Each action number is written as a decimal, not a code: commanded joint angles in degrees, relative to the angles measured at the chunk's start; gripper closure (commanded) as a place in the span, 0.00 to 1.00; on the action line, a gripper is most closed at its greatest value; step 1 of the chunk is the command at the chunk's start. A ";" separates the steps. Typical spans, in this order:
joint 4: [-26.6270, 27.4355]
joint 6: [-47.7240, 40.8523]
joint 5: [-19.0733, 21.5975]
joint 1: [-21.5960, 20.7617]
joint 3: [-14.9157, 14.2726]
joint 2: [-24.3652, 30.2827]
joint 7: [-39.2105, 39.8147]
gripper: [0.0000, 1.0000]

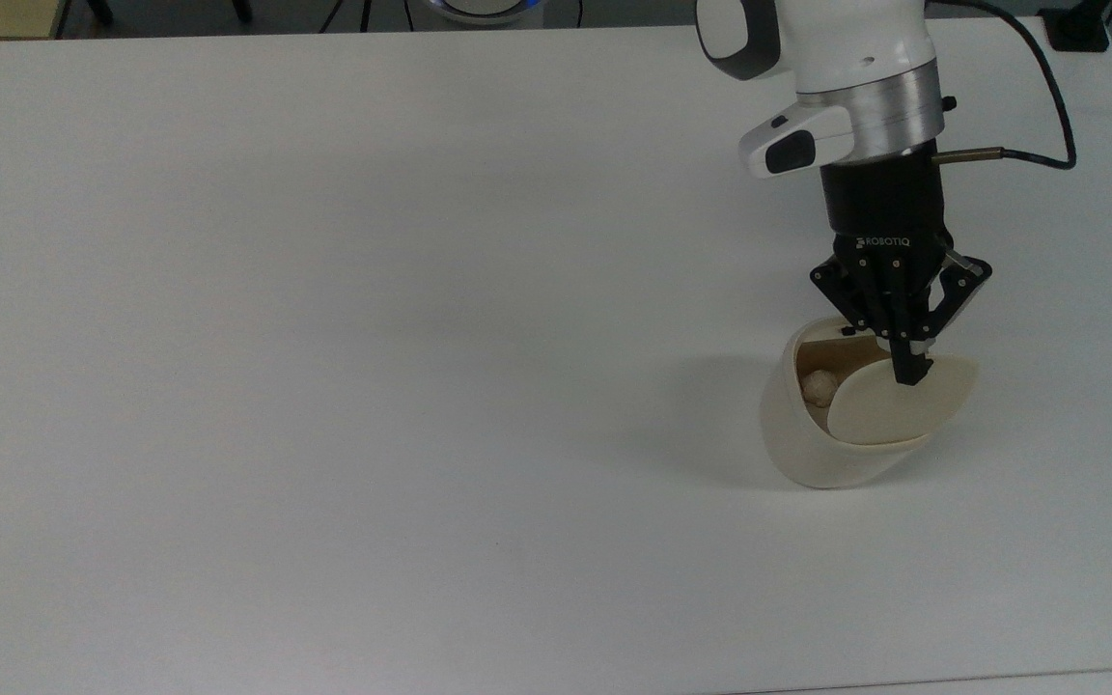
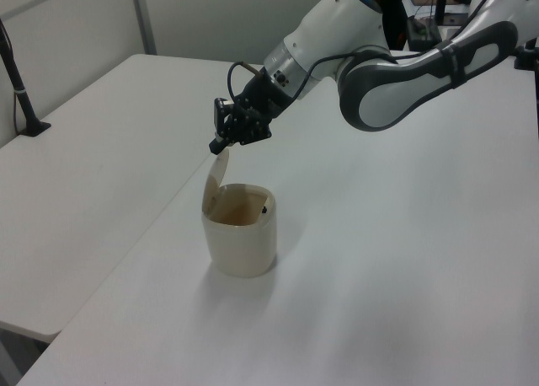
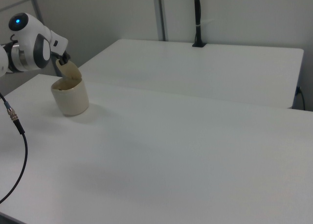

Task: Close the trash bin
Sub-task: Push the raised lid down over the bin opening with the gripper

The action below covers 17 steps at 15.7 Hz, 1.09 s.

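The cream-white trash bin (image 1: 812, 444) (image 2: 242, 243) (image 3: 71, 98) stands on the white table at the top view's right. Its swivel lid (image 1: 899, 405) (image 2: 216, 177) is tilted up on edge, leaving the tan interior open. A small pale crumpled lump (image 1: 819, 386) lies inside. My black gripper (image 1: 911, 372) (image 2: 217, 147) points down with its fingers shut together, the tips resting on the lid's upper edge. In the right view the gripper (image 3: 62, 61) is mostly hidden behind the arm.
The white table (image 1: 324, 338) stretches wide to the top view's left of the bin. A second table (image 2: 93, 150) adjoins it, with a black post (image 2: 21, 91) clamped at its edge. A black cable (image 1: 1048, 106) runs from my wrist.
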<state>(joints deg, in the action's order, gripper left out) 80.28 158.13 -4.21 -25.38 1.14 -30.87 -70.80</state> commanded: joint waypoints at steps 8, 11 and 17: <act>6.55 -0.19 -3.44 -1.51 -0.88 2.39 1.19 1.00; 7.52 -3.35 -3.35 -1.42 -0.88 3.53 3.04 1.00; 8.49 -8.35 -3.26 -1.51 -0.79 4.94 5.58 1.00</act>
<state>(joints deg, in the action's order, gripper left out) 85.57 153.78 -7.04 -26.03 1.15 -29.28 -67.35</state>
